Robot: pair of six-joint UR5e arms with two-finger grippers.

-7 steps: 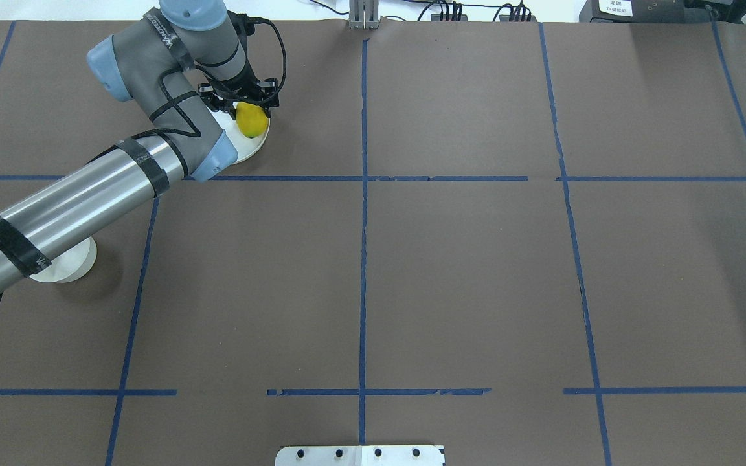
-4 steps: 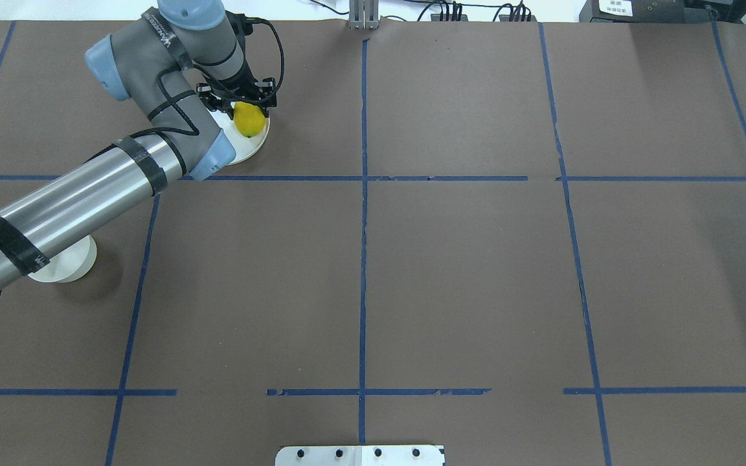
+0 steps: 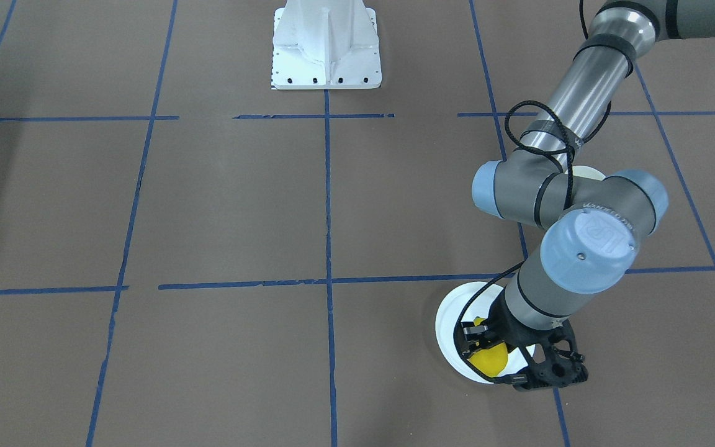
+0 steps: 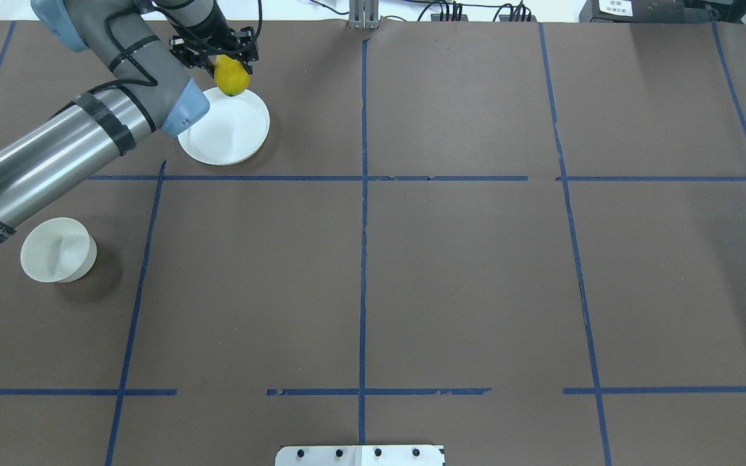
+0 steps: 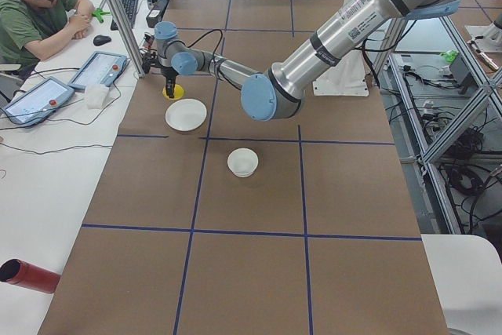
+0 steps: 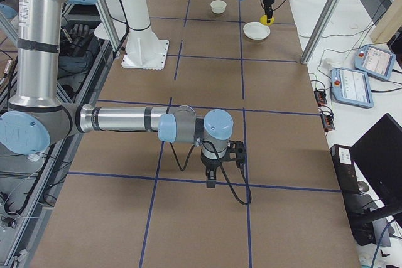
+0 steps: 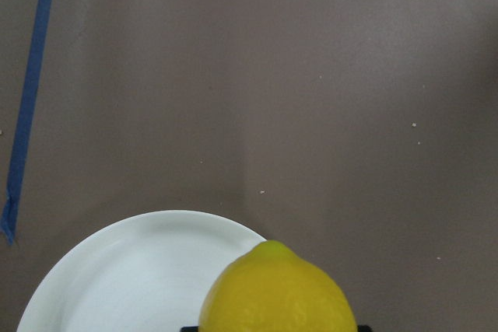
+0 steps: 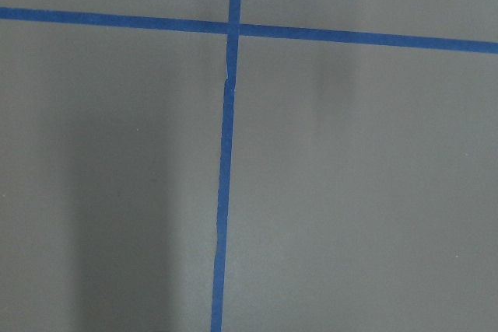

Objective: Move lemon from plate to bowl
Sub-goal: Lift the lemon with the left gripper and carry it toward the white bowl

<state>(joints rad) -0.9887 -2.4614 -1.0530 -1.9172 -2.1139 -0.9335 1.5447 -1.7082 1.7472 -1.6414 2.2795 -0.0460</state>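
My left gripper (image 4: 228, 66) is shut on the yellow lemon (image 4: 232, 77) and holds it in the air over the far rim of the white plate (image 4: 224, 133). The plate's inside is bare. In the left wrist view the lemon (image 7: 276, 293) fills the bottom edge, with the plate (image 7: 132, 277) below it. The small deep white bowl (image 4: 57, 249) stands apart at the table's left, nearer the robot, and holds nothing. The lemon (image 3: 488, 358) also shows in the front view. My right gripper (image 6: 210, 183) shows only in the right side view, low over bare table; I cannot tell whether it is open or shut.
The table is brown paper with blue tape grid lines (image 4: 362, 194). The white robot base (image 3: 326, 46) stands at the near middle edge. An operator (image 5: 39, 13) sits beyond the far edge beside tablets (image 5: 98, 68).
My left gripper has risen with the lemon off the plate and shifted toward the far edge. The arm has lifted, and the bowl shows in full and the plate's inside for the most part.
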